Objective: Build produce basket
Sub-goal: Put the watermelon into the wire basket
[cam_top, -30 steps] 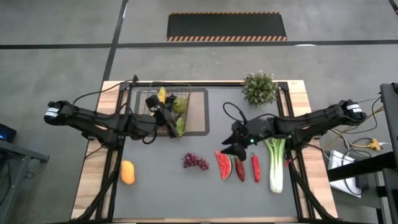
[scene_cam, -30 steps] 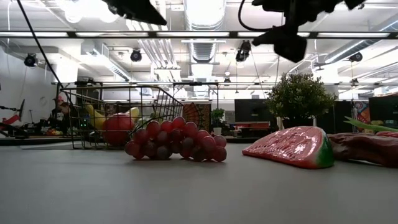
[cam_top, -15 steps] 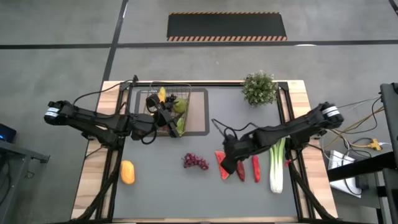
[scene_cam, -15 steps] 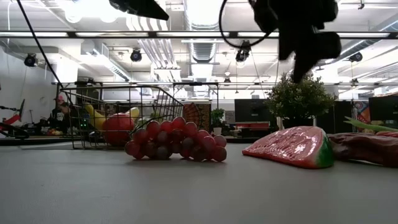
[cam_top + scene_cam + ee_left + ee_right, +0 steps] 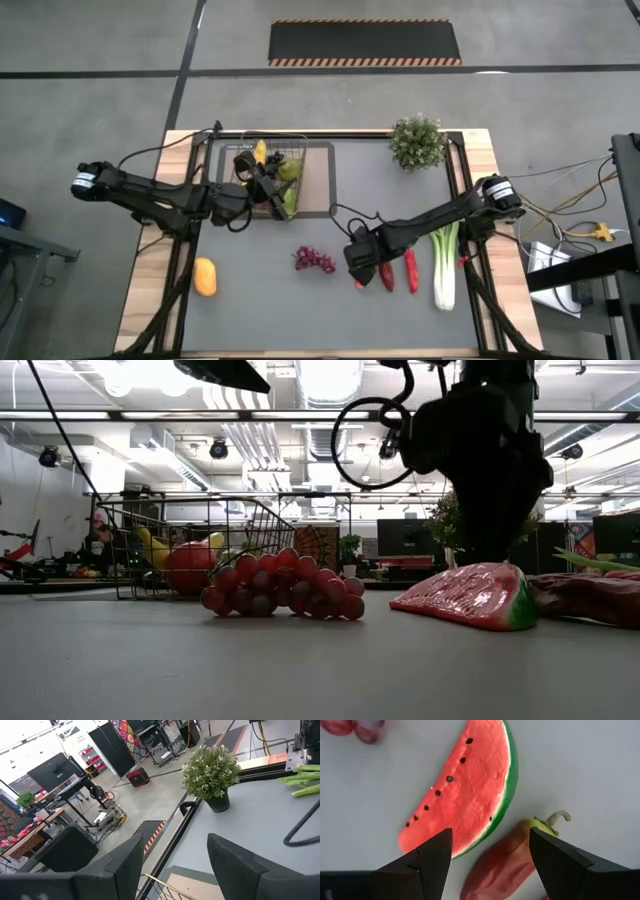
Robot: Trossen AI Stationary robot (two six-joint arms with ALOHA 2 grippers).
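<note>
The watermelon [image 5: 465, 790] lies flat on the desk [image 5: 260, 310] just below centre, straight under the right end effector [image 5: 360, 258], which hovers over it with both dark fingers [image 5: 427, 857] spread wide and holding nothing. In the right wrist view the slice's long axis runs from about 1 o'clock to 7 o'clock, green rind on the 3 o'clock side, so the spread fingers straddle its lower tip more than its middle; a grip across the short width, I judge, calls for the effector to shift a little toward 12 o'clock along the slice before dropping. A chili [image 5: 505, 860] lies against the rind at 5 o'clock and crowds the finger on that side; the grapes [image 5: 314, 260] sit near at 9 o'clock on the overhead, with bare desk between. The leek [image 5: 443, 265] lies farther at 3 o'clock, an orange fruit [image 5: 204, 277] well apart at 9 o'clock. The basket [image 5: 280, 165] stands at about 11 o'clock from the slice, already holding some produce, and the way to it looks free. The left end effector [image 5: 262, 185] hangs at the basket, fingers apart in its wrist view, though whether it touches anything is hard to tell.
</note>
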